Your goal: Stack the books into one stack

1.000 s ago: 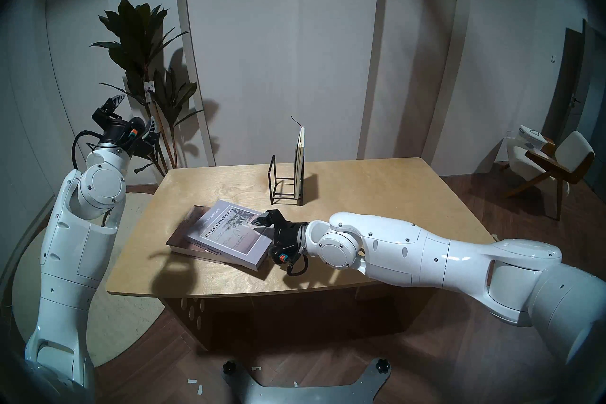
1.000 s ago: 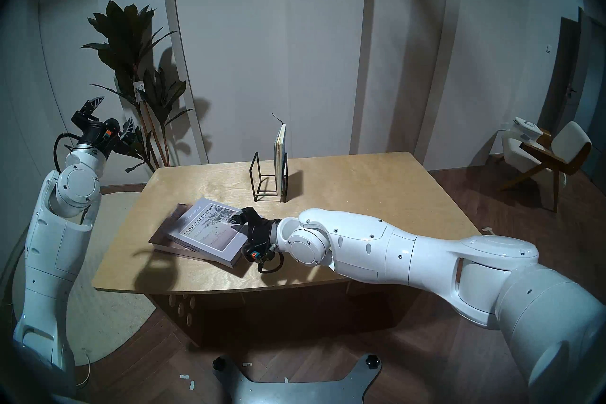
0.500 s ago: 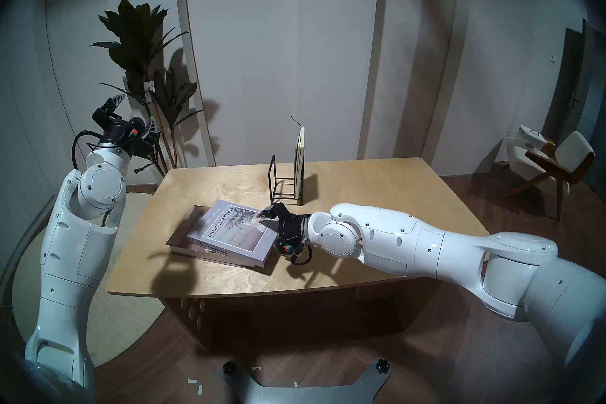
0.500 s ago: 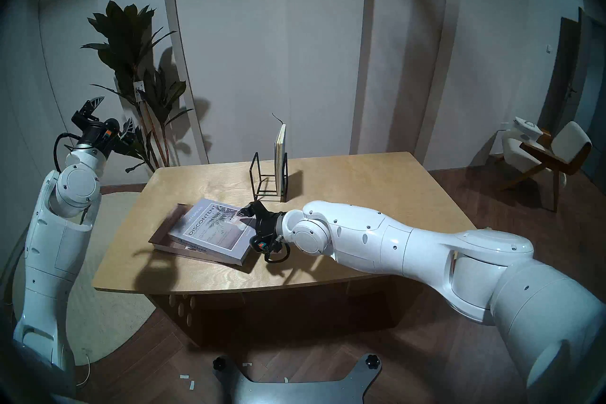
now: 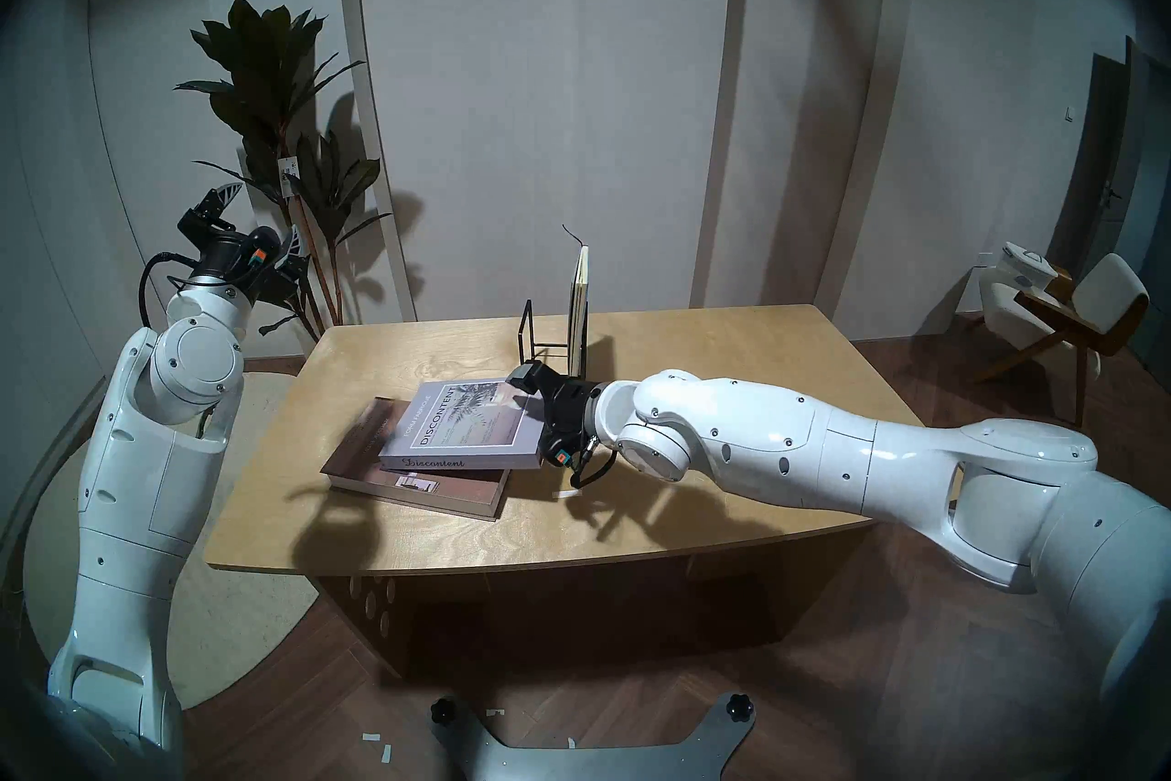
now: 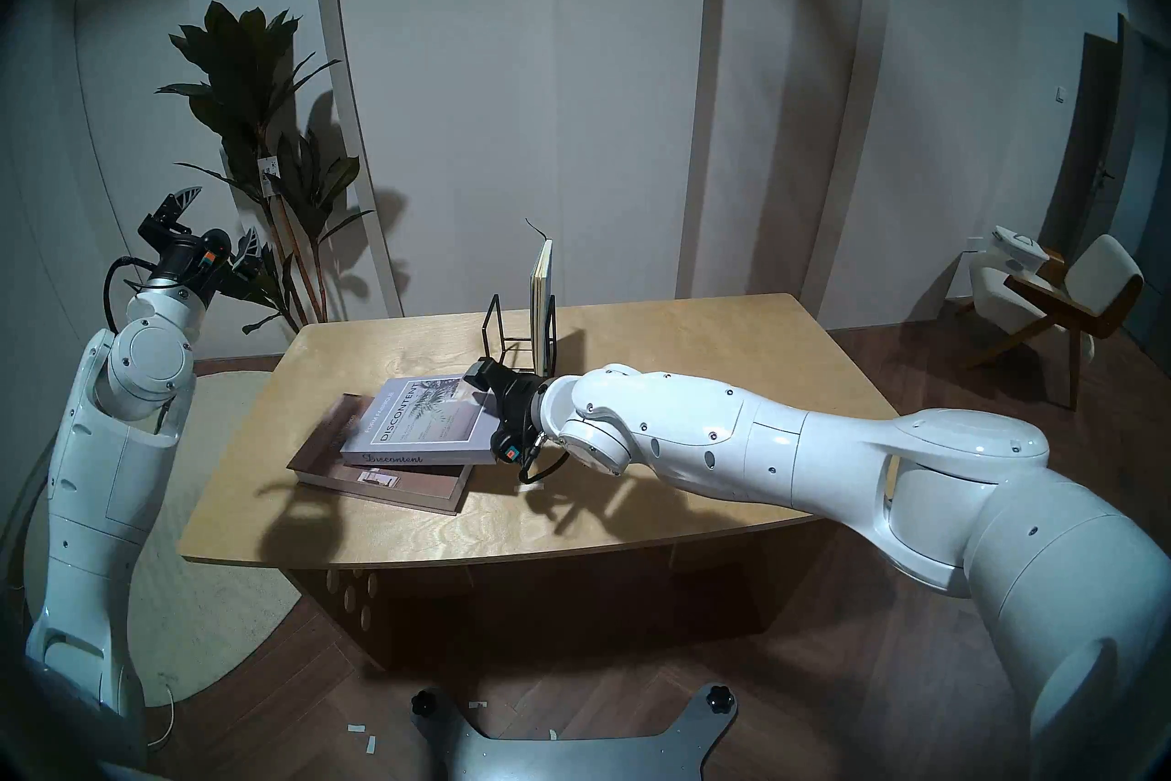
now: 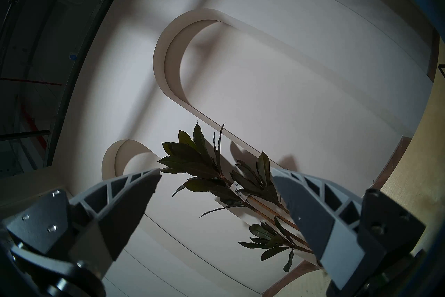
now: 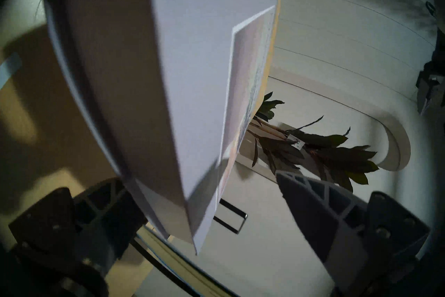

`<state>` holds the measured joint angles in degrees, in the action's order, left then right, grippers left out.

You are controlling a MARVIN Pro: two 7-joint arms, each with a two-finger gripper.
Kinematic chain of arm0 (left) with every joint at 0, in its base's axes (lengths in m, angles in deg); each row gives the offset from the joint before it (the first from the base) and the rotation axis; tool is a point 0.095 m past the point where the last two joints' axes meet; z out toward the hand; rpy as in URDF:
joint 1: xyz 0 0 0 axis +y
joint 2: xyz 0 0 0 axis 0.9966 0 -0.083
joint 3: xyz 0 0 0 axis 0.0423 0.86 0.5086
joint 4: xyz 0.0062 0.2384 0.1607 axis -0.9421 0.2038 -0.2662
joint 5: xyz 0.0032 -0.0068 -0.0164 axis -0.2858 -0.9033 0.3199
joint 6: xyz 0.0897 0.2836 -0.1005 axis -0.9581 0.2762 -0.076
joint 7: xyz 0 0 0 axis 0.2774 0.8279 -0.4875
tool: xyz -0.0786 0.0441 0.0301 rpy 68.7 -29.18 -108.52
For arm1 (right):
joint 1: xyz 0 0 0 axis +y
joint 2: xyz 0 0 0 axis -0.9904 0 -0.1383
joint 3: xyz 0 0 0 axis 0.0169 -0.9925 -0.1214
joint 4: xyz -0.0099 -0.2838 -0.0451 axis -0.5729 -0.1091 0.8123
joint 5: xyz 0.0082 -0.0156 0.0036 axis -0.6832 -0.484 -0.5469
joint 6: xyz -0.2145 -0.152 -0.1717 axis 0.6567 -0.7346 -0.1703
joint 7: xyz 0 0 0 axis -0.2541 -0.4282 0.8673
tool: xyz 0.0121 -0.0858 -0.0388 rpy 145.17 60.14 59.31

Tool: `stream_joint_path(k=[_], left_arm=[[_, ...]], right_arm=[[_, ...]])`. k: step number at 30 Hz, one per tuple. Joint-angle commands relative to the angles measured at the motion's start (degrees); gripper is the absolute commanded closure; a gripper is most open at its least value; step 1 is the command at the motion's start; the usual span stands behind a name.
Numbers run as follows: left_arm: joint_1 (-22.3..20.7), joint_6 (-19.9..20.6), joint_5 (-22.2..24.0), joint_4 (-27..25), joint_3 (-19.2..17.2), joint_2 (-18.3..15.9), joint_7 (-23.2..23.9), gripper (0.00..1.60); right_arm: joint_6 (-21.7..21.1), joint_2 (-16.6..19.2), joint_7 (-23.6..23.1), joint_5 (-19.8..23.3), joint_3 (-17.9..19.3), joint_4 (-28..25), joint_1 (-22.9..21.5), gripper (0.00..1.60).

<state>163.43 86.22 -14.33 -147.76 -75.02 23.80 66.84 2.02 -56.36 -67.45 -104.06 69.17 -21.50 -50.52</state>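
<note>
Now the right fingers straddle the end of the lavender-grey "DISCONTENT" book, which sits askew on the brown book.

Lying flat on the worktop [image 5: 697, 380], the brown book [image 5: 431, 491] carries the lavender-grey book [image 5: 469, 418], turned across it with its spine facing the robot and its right end overhanging. The right gripper [image 5: 537, 412] is at that end with its fingers spread: one lies under the book, and the other [image 8: 313, 212] stands clear of the cover, so nothing is clamped. The thin book [image 5: 580, 304] with a dark ribbon stands upright in the black wire rack [image 5: 529, 342] at the back of the worktop, close behind the pile's right end. The left gripper [image 5: 263, 215] hangs raised beside the plant [image 5: 272, 82], its fingers wide apart and empty.
</note>
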Motion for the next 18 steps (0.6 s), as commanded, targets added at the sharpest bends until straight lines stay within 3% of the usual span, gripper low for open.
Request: stream_joint_path(k=[1,3,7,10,12,18], left_arm=[[-1.27,0.00,0.14,-0.83,-0.29,-0.14,-0.18,0.00],[-1.28,0.02,0.14,-0.83,-0.29,-0.14,-0.18,0.00],[-1.29,0.04,0.15,-0.84,-0.29,-0.13,-0.17,0.00],[-1.29,0.04,0.15,-0.84,-0.29,-0.13,-0.17,0.00],[-1.29,0.03,0.14,-0.83,-0.29,-0.13,-0.17,0.00],[-1.22,-0.05,0.12,-0.82,-0.30,-0.16,-0.19,0.00]], right_arm=[[-1.16,3.79,2.51,6.49,4.74,-3.93,2.73,0.00],[-0.74,3.22,1.81,9.59,5.67,-3.29,3.62,0.00],[-0.33,1.38,2.67,11.25,5.57,-0.72,4.86,0.00],[-0.15,-0.31,2.72,11.27,4.88,1.62,4.79,0.00],[-0.24,-1.99,5.17,9.94,4.59,3.92,5.01,0.00],[-0.72,-6.31,8.49,11.40,4.84,8.62,5.53,0.00]])
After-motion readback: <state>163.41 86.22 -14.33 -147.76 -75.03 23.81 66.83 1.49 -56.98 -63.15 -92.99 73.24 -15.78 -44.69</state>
